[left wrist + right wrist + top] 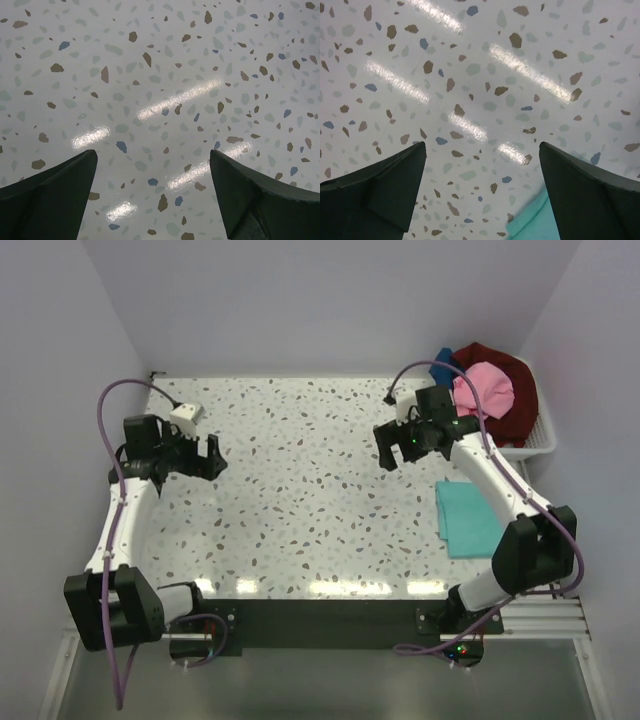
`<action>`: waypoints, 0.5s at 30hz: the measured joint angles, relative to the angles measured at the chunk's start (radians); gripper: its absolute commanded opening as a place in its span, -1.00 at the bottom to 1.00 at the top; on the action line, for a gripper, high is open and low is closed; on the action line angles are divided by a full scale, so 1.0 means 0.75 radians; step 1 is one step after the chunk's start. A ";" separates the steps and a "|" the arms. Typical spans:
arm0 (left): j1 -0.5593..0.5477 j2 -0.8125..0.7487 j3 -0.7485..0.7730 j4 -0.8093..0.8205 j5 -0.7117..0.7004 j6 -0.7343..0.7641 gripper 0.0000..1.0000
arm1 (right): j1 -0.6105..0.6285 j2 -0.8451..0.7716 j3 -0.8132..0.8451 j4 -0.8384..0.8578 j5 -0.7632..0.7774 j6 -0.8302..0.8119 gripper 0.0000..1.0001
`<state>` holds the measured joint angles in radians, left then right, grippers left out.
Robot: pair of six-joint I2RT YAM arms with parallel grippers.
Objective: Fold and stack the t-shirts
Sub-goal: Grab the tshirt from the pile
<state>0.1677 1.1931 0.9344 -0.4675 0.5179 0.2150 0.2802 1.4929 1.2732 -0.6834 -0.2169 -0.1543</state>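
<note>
Above table [300,490] | left claw [213,456] spread wide, empty | right claw [386,448] likewise

Folded t-shirt [465,520] flat on table [300,510], right side of frame. Above it, upper right corner: basket [543,440] holding heap of t-shirts [490,390]. Left end effector [212,456] mid-left, right end effector [390,448] right of centre.

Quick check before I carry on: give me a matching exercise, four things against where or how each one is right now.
1 teal shirt
2 pink shirt
3 dark red garment
4 left gripper

A under the pink one, in the basket
B open above the table
C flat on the table, right side
D top of the basket pile

Pairs: 1-C, 2-D, 3-A, 4-B
</note>
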 measured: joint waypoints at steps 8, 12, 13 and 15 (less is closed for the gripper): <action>0.000 0.067 0.168 -0.026 0.050 -0.020 1.00 | -0.232 0.337 0.718 -0.133 0.045 0.011 0.97; 0.000 0.068 0.215 -0.022 0.058 -0.035 1.00 | -0.431 0.478 1.029 -0.125 0.102 0.045 0.97; 0.000 0.068 0.223 -0.020 0.063 -0.043 1.00 | -0.475 0.508 1.081 -0.120 0.123 0.056 0.97; 0.000 0.068 0.230 -0.016 0.072 -0.055 1.00 | -0.539 0.574 1.170 -0.126 0.169 0.074 0.97</action>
<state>0.1677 1.2438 1.1072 -0.4793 0.5720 0.1734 -0.1242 1.9236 2.1509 -0.7780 -0.0902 -0.0990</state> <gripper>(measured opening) 0.997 0.986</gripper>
